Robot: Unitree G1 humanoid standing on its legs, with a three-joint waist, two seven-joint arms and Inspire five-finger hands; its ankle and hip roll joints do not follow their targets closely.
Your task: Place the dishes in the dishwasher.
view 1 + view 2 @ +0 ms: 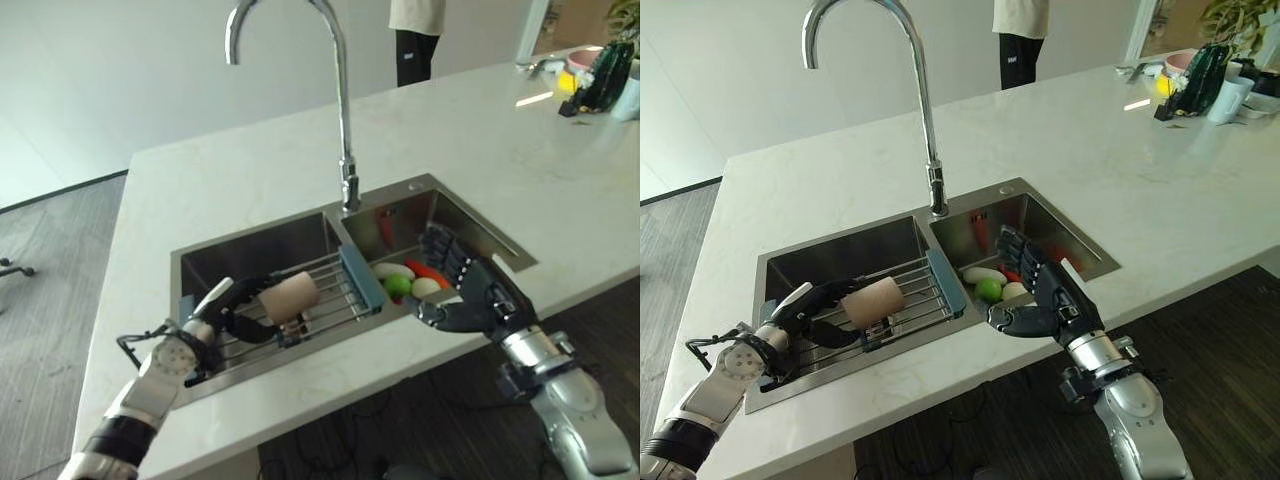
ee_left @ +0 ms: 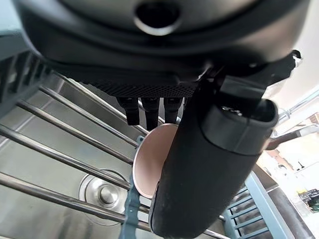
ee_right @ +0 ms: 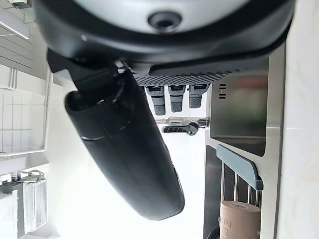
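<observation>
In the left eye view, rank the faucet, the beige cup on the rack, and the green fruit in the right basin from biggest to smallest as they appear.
1. Faucet, by far the largest.
2. Beige cup, lying on the rack, with the left hand open around it.
3. Green fruit, smallest, partly hidden among the other produce.

text: none legible | labels: none | numbers: none | signs: none

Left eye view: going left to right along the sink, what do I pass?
Left hand on the rack → beige cup lying on the wire rack → rack's blue end piece → vegetables in the right basin → right hand, open over the sink's front edge.
</observation>
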